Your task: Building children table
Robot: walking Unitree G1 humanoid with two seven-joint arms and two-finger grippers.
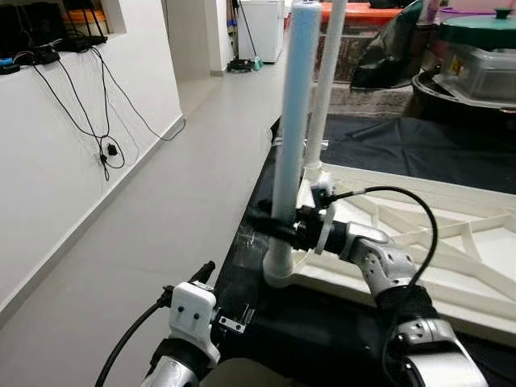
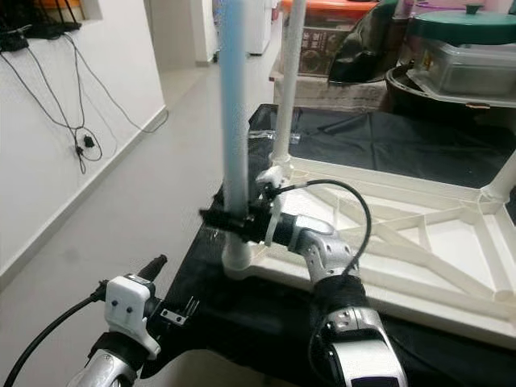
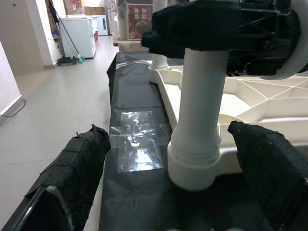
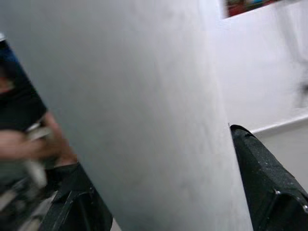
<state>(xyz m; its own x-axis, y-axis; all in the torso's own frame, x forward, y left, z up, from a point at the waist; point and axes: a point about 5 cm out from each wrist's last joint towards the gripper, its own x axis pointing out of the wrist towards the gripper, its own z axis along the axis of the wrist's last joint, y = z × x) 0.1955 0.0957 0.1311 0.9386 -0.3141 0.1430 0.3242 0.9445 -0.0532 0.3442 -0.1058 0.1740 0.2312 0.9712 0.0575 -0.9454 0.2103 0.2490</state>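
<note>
Right gripper (image 1: 272, 224) clasps leg (image 1: 292, 121) (socketed upright).

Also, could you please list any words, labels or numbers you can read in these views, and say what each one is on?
None can be read.
Red poster behind the table: print too blurred.
Yellow label on the clear storage box: too small.
White table leg, held by the right claw: no markings.

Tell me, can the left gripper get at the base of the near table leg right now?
Probably yes: the left gripper is open and faces the near table leg base, nothing between; the right gripper holds it higher up.
</note>
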